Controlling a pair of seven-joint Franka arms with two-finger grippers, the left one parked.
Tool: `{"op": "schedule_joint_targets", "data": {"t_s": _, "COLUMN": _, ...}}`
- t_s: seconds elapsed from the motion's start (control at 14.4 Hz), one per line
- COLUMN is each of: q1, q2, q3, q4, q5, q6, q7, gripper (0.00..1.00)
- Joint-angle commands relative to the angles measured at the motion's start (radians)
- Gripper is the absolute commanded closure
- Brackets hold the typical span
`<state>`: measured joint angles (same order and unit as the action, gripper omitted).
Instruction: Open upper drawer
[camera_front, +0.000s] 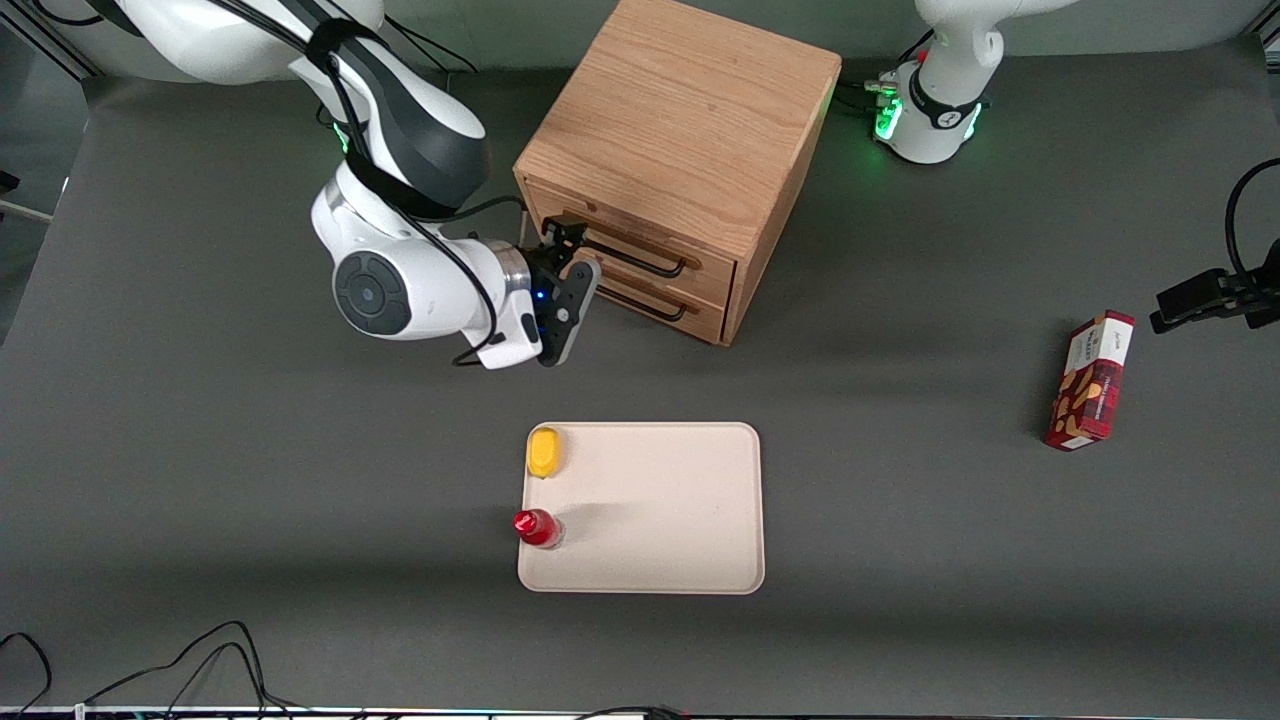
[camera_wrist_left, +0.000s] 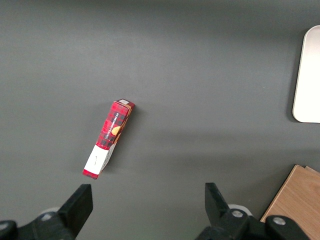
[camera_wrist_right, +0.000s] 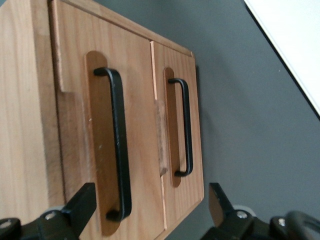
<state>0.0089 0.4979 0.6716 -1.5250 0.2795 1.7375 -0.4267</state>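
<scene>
While the oak cabinet (camera_front: 690, 120) stands near the worktop (camera_front: 200, 480) edge farthest from the front camera, its two drawer fronts face the working arm's end and the tray. The upper drawer (camera_front: 640, 232) sits flush in the cabinet, shut, its thin black handle (camera_front: 640, 258) running along the front; in the right wrist view the same drawer (camera_wrist_right: 100, 140) shows its handle (camera_wrist_right: 117, 145) as a long black bar set over a darker recessed strip. The lower drawer (camera_front: 665, 302) lies just beneath, also closed, with its own handle (camera_front: 645, 303).

The end effector (camera_front: 572, 262) hangs right in front of the upper drawer, at the end of its handle that lies toward the working arm. Its fingers (camera_wrist_right: 80, 207) are spread apart in the right wrist view, released, with the end of the upper handle between them; whether a fingertip touches the bar cannot be told.

Nearer the front camera, a beige tray (camera_front: 680, 520) rests on the worktop, well apart from the cabinet. A yellow object (camera_front: 544, 452) lies in one tray corner and a red-capped bottle (camera_front: 537, 527) stands on the same side edge. A red box (camera_front: 1090, 380) lies toward the parked arm's end.
</scene>
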Motion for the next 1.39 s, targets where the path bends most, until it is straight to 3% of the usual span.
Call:
{"op": "schedule_joint_targets", "data": {"t_s": 0.0, "q1": 0.008, "q2": 0.004, "q3": 0.035, "q4": -0.032, "q5": -0.026, "q6": 0.066, "q7": -0.01, "gripper": 0.0}}
{"op": "schedule_joint_targets", "data": {"t_s": 0.69, "q1": 0.034, "q2": 0.007, "q3": 0.051, "q4": -0.138, "q5": -0.037, "q6": 0.235, "q7": -0.001, "gripper": 0.0}}
{"op": "schedule_joint_targets", "data": {"t_s": 1.32, "q1": 0.019, "q2": 0.103, "q3": 0.037, "q4": -0.054, "q5": -0.131, "q6": 0.271, "q7": -0.001, "gripper": 0.0}}
